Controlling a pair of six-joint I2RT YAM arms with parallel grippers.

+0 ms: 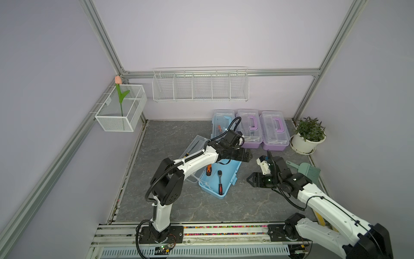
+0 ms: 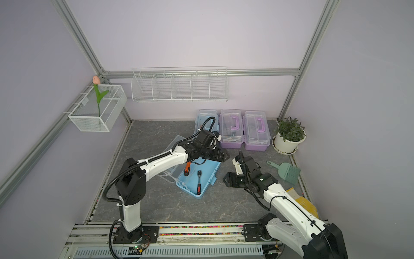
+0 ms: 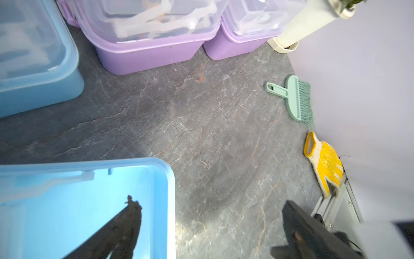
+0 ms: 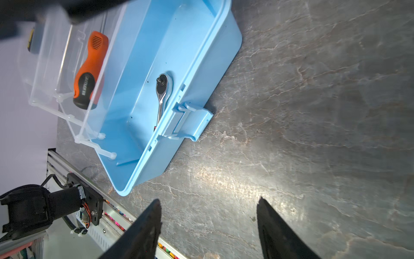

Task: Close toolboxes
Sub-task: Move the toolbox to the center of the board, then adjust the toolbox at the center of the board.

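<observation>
**Toolboxes: three shut at the back, one open between the arms**

We see three cases lined up touching along the back wall, lids down: the closed light blue toolbox [image 1: 220, 122], the middle purple toolbox [image 1: 249, 130] and the end purple toolbox [image 1: 275, 134]. Parked there, they leave the middle of the table free.

The open light blue toolbox [image 1: 226, 171] lies at an angle mid-table, where we judge both arms can reach it. Its clear lid and trays [image 1: 193, 145] are swung out toward the left arm's side. A ratchet [image 1: 219, 182] lies in the base and an orange screwdriver [image 4: 89, 71] in a clear tray.

Our left gripper [image 3: 208, 200] hangs over the box's far corner, jaws wide apart and holding nothing.

Our right gripper [image 4: 209, 200] hovers over bare table just beside the latch [image 4: 190, 122], jaws apart and empty. We take it to be placed to steady that side or press the latch once the lid comes over.
</observation>
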